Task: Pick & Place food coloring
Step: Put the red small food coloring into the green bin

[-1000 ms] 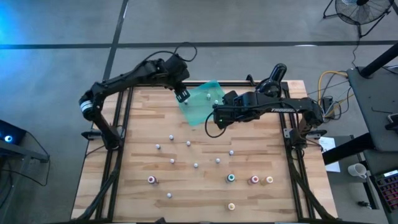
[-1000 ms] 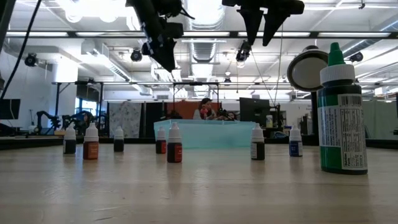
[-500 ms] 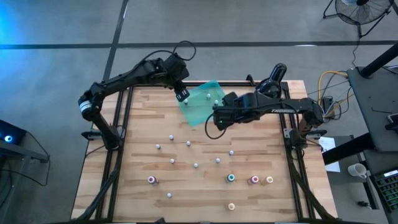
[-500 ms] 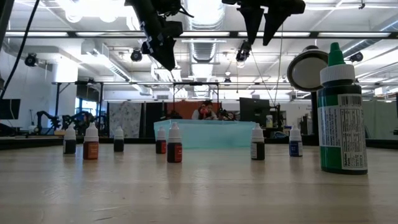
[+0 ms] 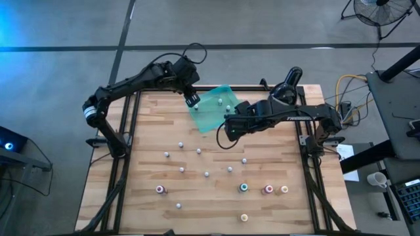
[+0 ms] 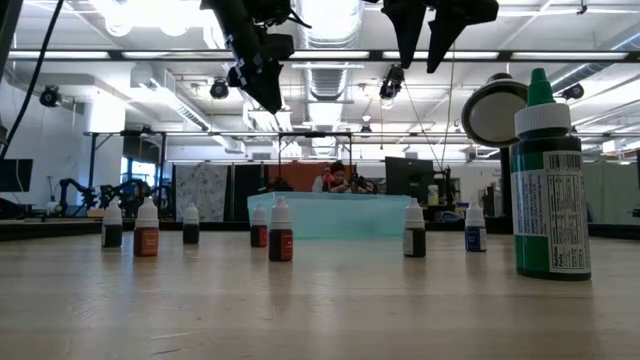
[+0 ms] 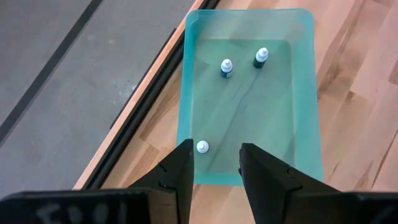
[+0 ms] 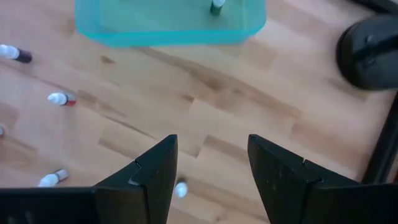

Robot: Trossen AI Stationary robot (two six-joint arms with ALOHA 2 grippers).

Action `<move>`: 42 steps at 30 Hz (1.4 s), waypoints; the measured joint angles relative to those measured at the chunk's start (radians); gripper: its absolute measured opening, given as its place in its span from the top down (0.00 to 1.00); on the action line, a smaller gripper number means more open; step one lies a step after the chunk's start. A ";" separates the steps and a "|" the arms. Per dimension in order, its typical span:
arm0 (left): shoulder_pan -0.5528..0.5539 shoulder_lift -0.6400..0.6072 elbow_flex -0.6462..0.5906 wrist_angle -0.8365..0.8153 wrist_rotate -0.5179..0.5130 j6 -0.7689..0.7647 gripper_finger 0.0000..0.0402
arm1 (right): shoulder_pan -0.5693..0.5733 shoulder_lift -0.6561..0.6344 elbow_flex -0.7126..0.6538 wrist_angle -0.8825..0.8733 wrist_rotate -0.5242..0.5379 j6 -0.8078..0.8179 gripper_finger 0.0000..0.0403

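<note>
Claws high over the wooden bench point(image 5: 216, 190), both gaping and empty.
Left claw point(image 7: 214, 163) hangs above the translucent teal plastic tray point(image 7: 298, 99) holding three tiny white-capped food coloring bottles point(image 7: 226, 67); right claw point(image 8: 211, 163) hovers beside it, others scattered below.

Place: I read this as an industrial robotics lab or workshop hall.
Floor: bare grey concrete floor point(image 5: 262, 23) marked with a dark line, around my butcher-block table point(image 5: 151, 154) on a black metal frame.
Ceiling: exposed ducts and strip lights point(image 6: 140, 18) in the low view.
Background: further robot arms point(image 6: 75, 188) on benches, partition screens, a person point(image 6: 338, 178) seated at a far station.
Equipment: a standing fan point(image 5: 380, 12) and loose cables point(image 5: 348, 82) beside the table.
</note>
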 joint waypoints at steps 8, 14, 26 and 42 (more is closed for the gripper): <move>0.000 0.000 0.000 0.000 0.000 0.000 0.74 | 0.043 0.000 -0.080 0.061 -0.173 0.109 0.53; 0.000 0.000 0.000 0.000 0.000 0.000 0.74 | 0.115 0.000 -0.179 0.098 -0.279 0.201 0.53; 0.000 0.000 0.000 0.000 0.000 0.000 0.74 | 0.210 0.000 -0.298 0.183 -0.309 0.360 0.53; 0.000 0.000 0.000 0.005 0.000 0.000 0.74 | 0.220 0.004 -0.506 0.350 -0.307 0.446 0.53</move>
